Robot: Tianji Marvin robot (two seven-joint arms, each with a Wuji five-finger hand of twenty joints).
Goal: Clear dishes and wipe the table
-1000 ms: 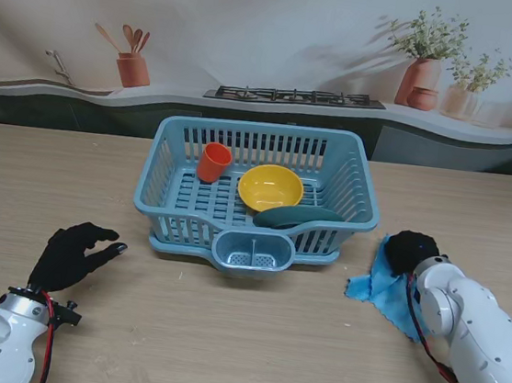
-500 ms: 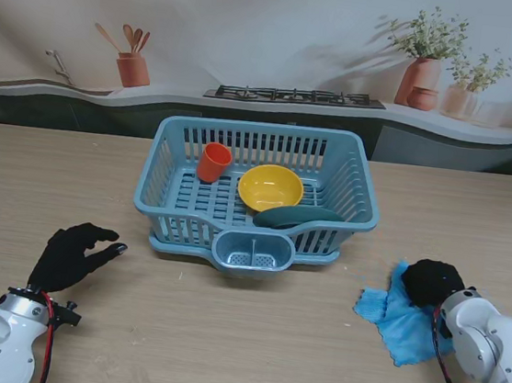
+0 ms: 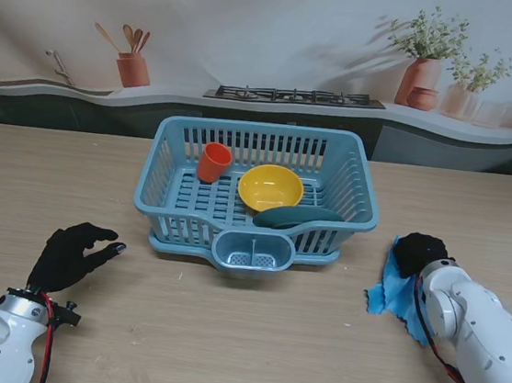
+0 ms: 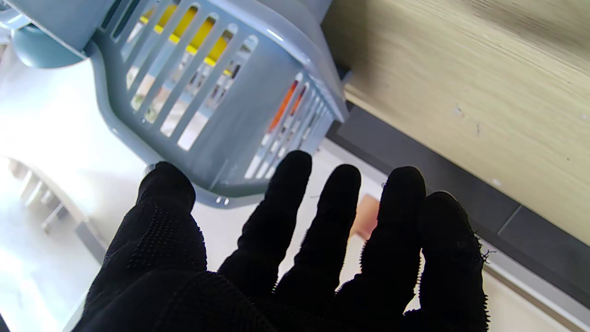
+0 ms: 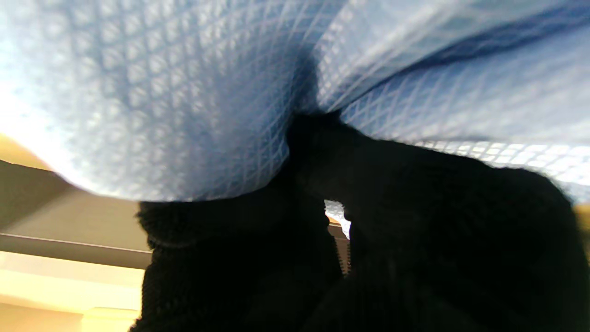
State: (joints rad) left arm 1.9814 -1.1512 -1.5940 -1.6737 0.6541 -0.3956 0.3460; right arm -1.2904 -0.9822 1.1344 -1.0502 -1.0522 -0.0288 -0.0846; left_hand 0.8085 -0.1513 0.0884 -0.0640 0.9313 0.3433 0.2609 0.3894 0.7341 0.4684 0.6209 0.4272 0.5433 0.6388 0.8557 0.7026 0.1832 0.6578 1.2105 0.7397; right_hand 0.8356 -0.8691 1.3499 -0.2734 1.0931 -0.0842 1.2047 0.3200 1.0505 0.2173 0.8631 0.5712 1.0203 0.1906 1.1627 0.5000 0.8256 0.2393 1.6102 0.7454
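Right hand pressed down on a blue cloth, fingers bunched on the fabric, near the right edge of the wooden surface, to the right of the dish rack and apart from it. In the right wrist view, black glove fingers gripping folds of waffle-weave blue cloth that fills most of the frame. Cloth crumpled, part tucked beneath the hand, part spread out nearer to me and to the left of the wrist.

Left hand poised over the surface at the near left, holding nothing, fingers spread and slightly curled, thumb apart from the rest; well apart from the rack. Same seen from the left wrist: four gloved fingers fanned out, thumb off to one side, slatted rack wall beyond them.

Blue plastic dish rack at the middle of the surface, with a small cutlery cup on its near side. Inside: an orange cup toward the far left, a yellow bowl in the middle, a dark teal dish lying tilted at the near right beside the bowl
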